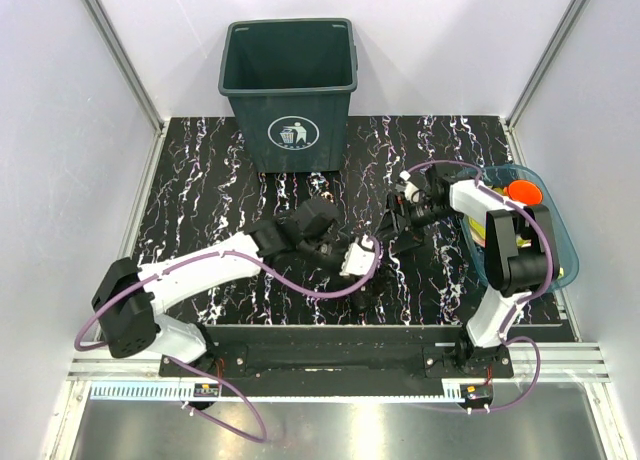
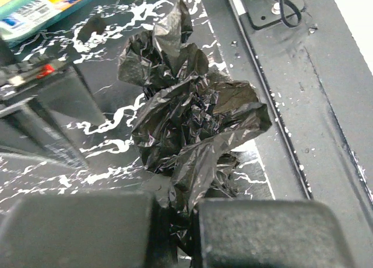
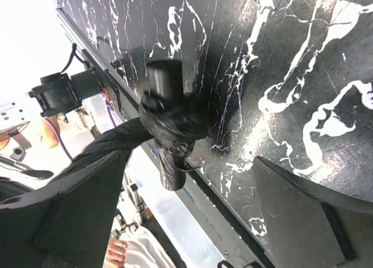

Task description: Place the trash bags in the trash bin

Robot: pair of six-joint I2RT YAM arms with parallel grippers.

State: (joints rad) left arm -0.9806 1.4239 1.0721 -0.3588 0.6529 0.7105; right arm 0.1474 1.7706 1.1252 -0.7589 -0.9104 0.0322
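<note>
1. Trash bag (image 2: 192, 116): one crumpled wad of glossy black film. It hangs above the black white-veined marble tabletop (image 1: 220, 180), near the front edge and about mid-width. In the left wrist view it sits just beside the dark front strip (image 2: 326, 105).
2. Left gripper (image 2: 178, 227): clamped on the lower fold of the trash bag. Film is pinched in the narrow slot between the two pads (image 2: 76, 233). Most of the wad bulges out beyond the fingertips and hangs above the tabletop.
3. Right gripper (image 1: 400, 230): spread wide and holding nothing. In the right wrist view, its two fingers (image 3: 76, 215) frame bare tabletop. The trash bag and one left finger sit beyond the tips, apart from them.
4. Trash bin (image 1: 290, 90): dark green and upright, with its mouth open. It stands at the far edge of the tabletop at centre, with the white round logo (image 1: 290, 133) facing the arms. The bin is well apart from the trash bag.
5. Obstructions: the left arm's wrist and forearm lie between the trash bag and the trash bin. The right gripper sits near the trash bag, on its far right side.
6. Surroundings: a shallow blue tray (image 1: 565, 250) lies at the right edge of the tabletop, behind the right arm. It holds an orange item (image 1: 520, 192); the other contents cannot be identified.
</note>
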